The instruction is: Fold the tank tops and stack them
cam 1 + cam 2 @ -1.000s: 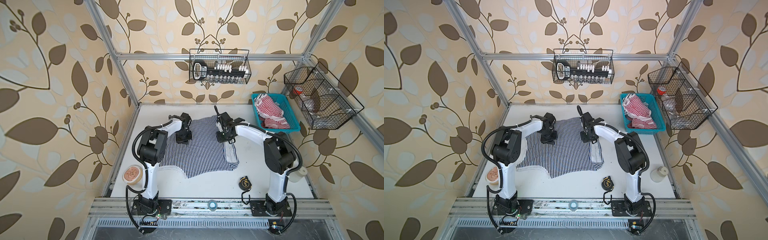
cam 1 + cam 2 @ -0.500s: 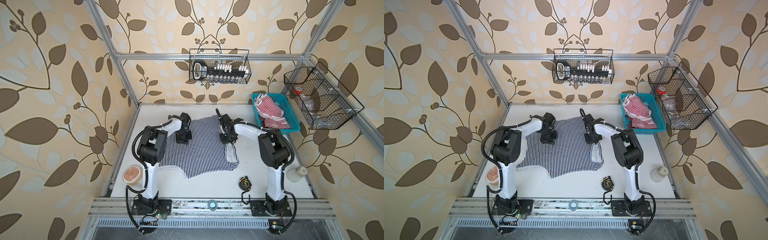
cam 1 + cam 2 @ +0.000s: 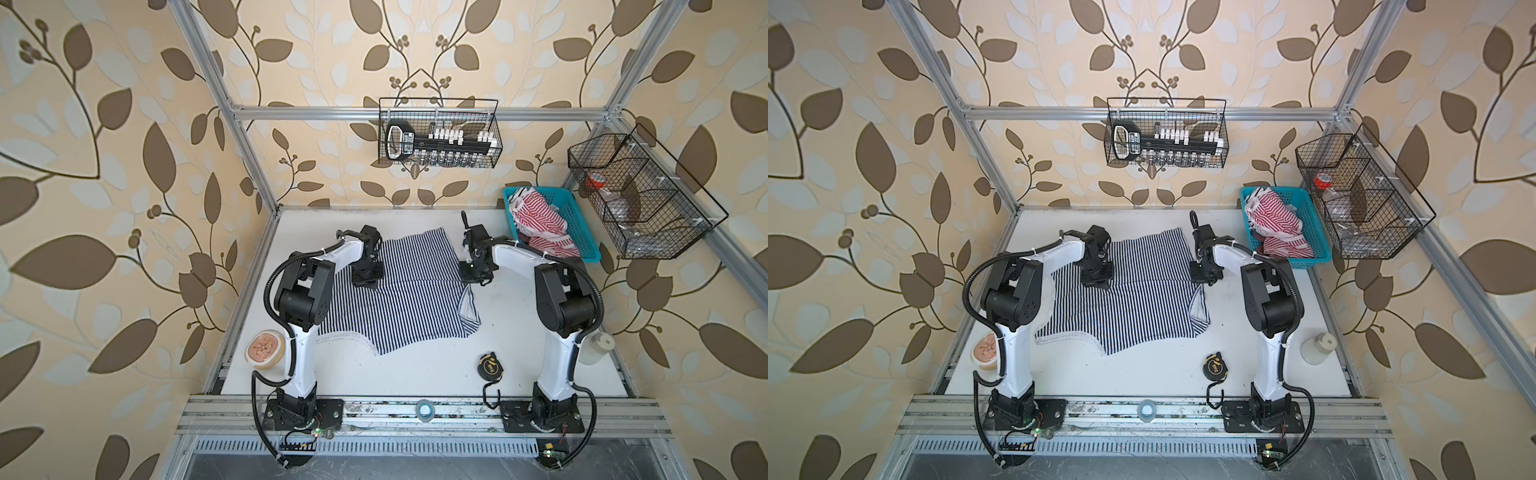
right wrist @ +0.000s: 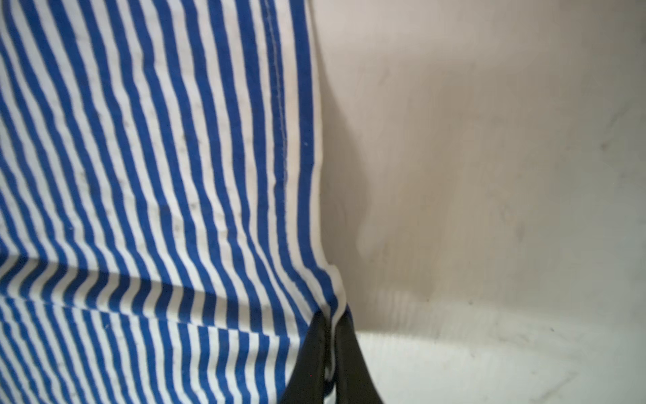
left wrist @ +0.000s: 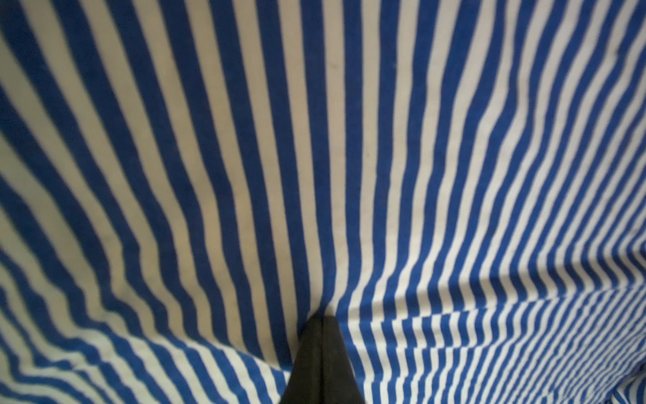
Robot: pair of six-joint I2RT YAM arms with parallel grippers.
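The navy-and-white tank top [image 3: 415, 303] [image 3: 1142, 303] lies spread on the white table in both top views, with a small flap turned over at its right side. My left gripper [image 3: 365, 282] [image 3: 1096, 284] is down on its far left part. In the left wrist view the left gripper [image 5: 322, 316] is shut, and the striped cloth [image 5: 314, 140] puckers into its tip. My right gripper [image 3: 473, 280] [image 3: 1202, 280] [image 4: 332, 314] is shut on the top's right edge [image 4: 140, 175], with cloth showing between its fingers. The red-and-white tank top [image 3: 540, 224] [image 3: 1275, 224] lies crumpled in the blue basket [image 3: 582, 232] [image 3: 1312, 232].
A black tape measure [image 3: 490, 365] lies near the front right of the table. A round tub [image 3: 265, 349] sits at the left edge and a white bottle [image 3: 596, 347] at the right edge. Wire baskets [image 3: 438, 133] [image 3: 640, 208] hang on the back and right frame.
My right gripper has shut on the navy top's right edge and its arm has moved out to the right. The left gripper has stayed shut in place.
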